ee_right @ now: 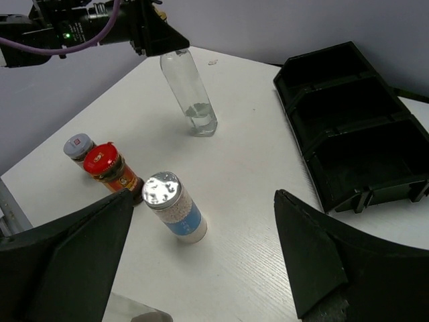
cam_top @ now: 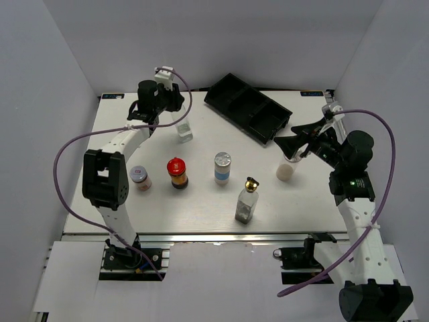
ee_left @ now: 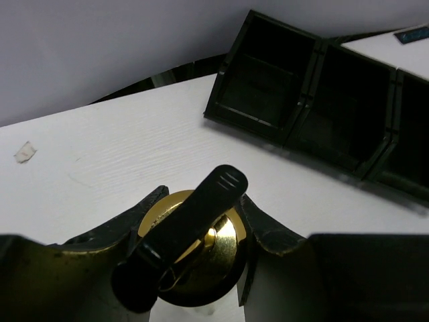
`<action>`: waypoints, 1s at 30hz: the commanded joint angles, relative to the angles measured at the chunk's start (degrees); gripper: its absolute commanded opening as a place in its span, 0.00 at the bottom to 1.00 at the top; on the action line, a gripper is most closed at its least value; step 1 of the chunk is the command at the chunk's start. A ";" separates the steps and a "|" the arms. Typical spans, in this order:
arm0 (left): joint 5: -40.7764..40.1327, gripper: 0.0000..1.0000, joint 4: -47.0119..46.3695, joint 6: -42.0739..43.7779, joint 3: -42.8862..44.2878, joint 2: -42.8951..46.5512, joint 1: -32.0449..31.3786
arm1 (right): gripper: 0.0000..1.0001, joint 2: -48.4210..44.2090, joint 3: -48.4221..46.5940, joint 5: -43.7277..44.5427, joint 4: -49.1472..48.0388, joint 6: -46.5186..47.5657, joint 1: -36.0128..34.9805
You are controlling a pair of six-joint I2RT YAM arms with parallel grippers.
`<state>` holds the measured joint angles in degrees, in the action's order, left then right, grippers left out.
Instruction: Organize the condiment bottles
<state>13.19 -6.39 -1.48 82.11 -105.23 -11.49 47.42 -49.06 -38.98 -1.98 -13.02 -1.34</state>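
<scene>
My left gripper (cam_top: pixel 174 106) is shut on the gold pourer top (ee_left: pixel 201 251) of a tall clear glass bottle (cam_top: pixel 182 127), which leans a little with its base at the table; it also shows in the right wrist view (ee_right: pixel 191 94). The second glass bottle (cam_top: pixel 247 201) stands front centre. A red-capped jar (cam_top: pixel 177 172), a blue-labelled jar (cam_top: pixel 222 168) and a pinkish jar (cam_top: pixel 139 178) stand in a row. My right gripper (cam_top: pixel 293 137) is open and empty, just above and behind the pale jar (cam_top: pixel 286 171). In its own view (ee_right: pixel 203 194) the blue-labelled jar (ee_right: pixel 175 209) lies ahead between its fingers.
The long black compartmented tray (cam_top: pixel 248 107) lies slanted at the back centre, with nothing in its compartments in the left wrist view (ee_left: pixel 322 100). White walls close in the table on three sides. A purple cable loops off each arm.
</scene>
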 commanded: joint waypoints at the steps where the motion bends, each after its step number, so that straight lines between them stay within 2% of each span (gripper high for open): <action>1: 1.05 0.00 -6.08 -7.39 7.60 -1.63 -0.91 | 0.89 0.66 1.50 1.45 -4.43 -0.78 0.11; 3: 1.40 0.00 -8.97 -10.90 11.21 -3.74 -1.52 | 0.89 1.45 1.68 3.37 -5.32 -1.05 0.11; 6: 0.35 0.00 -8.03 -12.41 21.31 -9.10 -3.01 | 0.89 1.80 1.60 8.46 -4.44 -0.70 0.11; 9: -2.72 0.00 -6.10 -11.98 32.91 -15.43 -5.11 | 0.90 1.10 1.95 13.64 -3.48 -0.17 0.11; 10: -3.34 0.00 -4.96 -11.28 40.08 -17.18 -5.65 | 0.89 0.57 2.30 14.80 -3.30 0.27 0.20; 14: -8.96 0.00 -1.95 -9.51 53.39 -24.22 -7.41 | 0.89 -0.83 3.53 18.32 -3.91 1.15 0.20; 23: -14.94 0.00 -17.93 -9.42 55.88 -30.81 -9.34 | 0.89 0.74 3.97 24.48 -3.74 2.56 0.20; 30: -16.88 0.00 -23.31 -5.83 59.66 -36.97 -11.45 | 0.89 2.33 4.06 25.01 -3.38 3.26 0.20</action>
<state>-1.54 -21.08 -9.45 137.86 -143.35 -21.50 49.65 -45.15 -15.38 -3.40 -11.00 -1.34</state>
